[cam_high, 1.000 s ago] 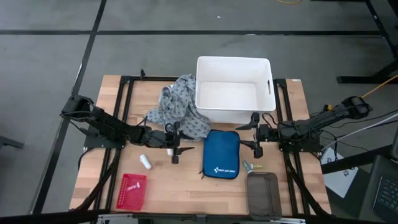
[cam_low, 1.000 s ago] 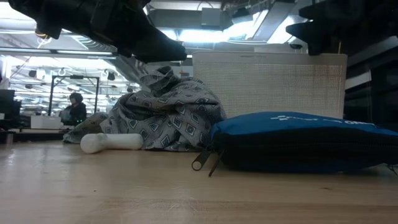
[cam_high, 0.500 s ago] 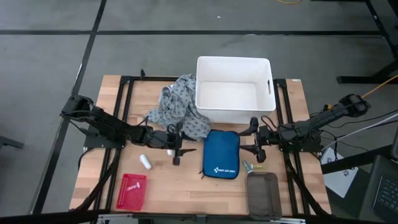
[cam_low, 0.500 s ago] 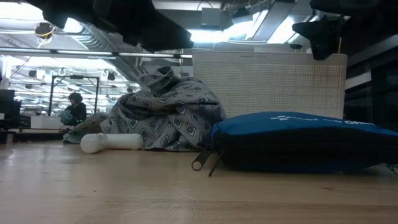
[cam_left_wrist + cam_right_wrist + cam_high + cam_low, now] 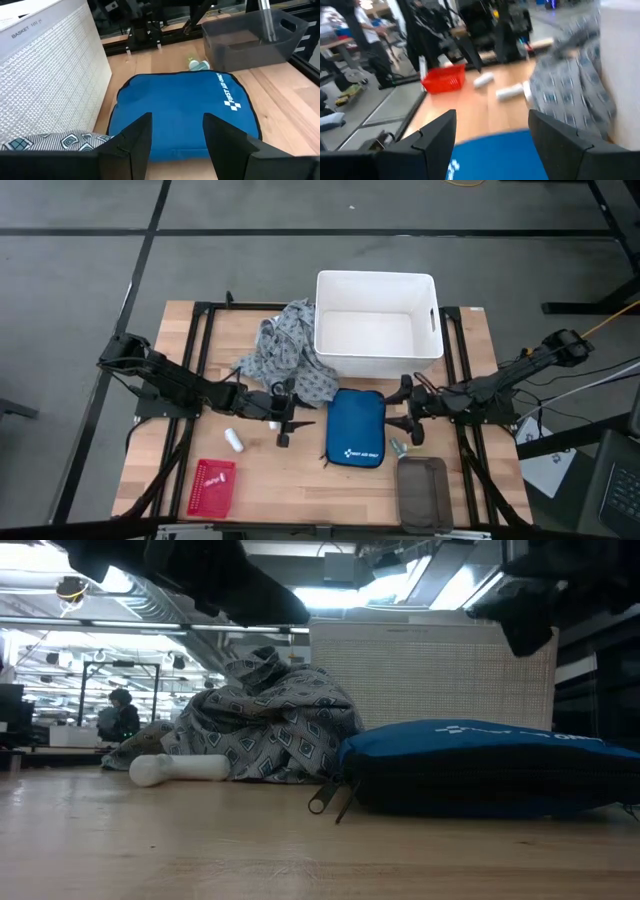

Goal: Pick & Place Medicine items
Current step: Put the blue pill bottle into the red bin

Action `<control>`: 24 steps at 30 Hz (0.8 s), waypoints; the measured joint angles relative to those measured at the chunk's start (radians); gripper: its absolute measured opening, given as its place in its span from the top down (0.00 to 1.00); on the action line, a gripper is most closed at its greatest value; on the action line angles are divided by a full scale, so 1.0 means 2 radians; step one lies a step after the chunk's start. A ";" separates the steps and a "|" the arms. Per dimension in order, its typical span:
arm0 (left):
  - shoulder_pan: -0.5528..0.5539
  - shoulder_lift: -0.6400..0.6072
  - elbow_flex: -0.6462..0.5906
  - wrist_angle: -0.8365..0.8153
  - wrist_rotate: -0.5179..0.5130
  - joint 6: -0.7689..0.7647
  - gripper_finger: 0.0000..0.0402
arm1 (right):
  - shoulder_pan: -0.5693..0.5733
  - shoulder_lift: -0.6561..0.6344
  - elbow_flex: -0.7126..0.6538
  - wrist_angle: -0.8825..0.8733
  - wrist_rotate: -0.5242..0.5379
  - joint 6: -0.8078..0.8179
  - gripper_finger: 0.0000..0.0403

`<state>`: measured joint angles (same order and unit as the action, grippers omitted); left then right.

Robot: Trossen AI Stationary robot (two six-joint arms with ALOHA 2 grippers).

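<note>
Wooden tabletop (image 5: 300, 475) fills the frame's middle, grey floor all around. At lower left sits a red basket (image 5: 211, 487); just above it a small white medicine bottle (image 5: 233, 442) lies on its side, long axis roughly upper left to lower right. Right of it, the left gripper (image 5: 283, 423) hovers beside the grey cloth (image 5: 285, 355), jaws parted and empty. A blue first-aid pouch (image 5: 356, 428) lies centre, below the white bin (image 5: 377, 324). Right gripper (image 5: 405, 412) hangs at the pouch's right edge, jaws wide, empty.

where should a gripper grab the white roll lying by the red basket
Take the white roll across its middle, coming straight down from above. It lies flat on its side on the table, clear of the red basket and the cloth, so both long sides are free.
</note>
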<state>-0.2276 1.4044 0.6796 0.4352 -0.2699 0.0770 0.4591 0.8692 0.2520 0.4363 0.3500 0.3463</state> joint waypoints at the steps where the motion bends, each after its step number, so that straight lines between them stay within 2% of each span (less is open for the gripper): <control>1: 0.000 0.000 0.000 -0.003 0.000 0.000 0.57 | 0.000 0.000 0.006 -0.028 0.004 0.015 0.38; 8: 0.000 0.000 0.000 -0.015 0.000 -0.001 0.57 | 0.000 0.017 0.125 -0.277 0.014 0.099 0.38; 11: 0.000 0.000 0.000 -0.015 0.005 -0.003 0.57 | 0.000 0.041 0.185 -0.359 0.001 0.128 0.38; 16: 0.000 0.000 0.000 -0.031 0.020 -0.003 0.57 | -0.001 0.101 0.259 -0.520 -0.004 0.222 0.38; 19: 0.000 0.000 0.000 -0.045 0.019 -0.001 0.57 | -0.004 0.140 0.282 -0.566 -0.030 0.262 0.38; 24: 0.000 0.000 0.000 -0.066 0.020 0.017 0.57 | -0.011 0.206 0.296 -0.566 -0.084 0.317 0.38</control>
<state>-0.2272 1.4044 0.6800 0.3041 -0.2296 0.1101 0.4368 1.2811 0.8433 -0.6956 0.1830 0.9802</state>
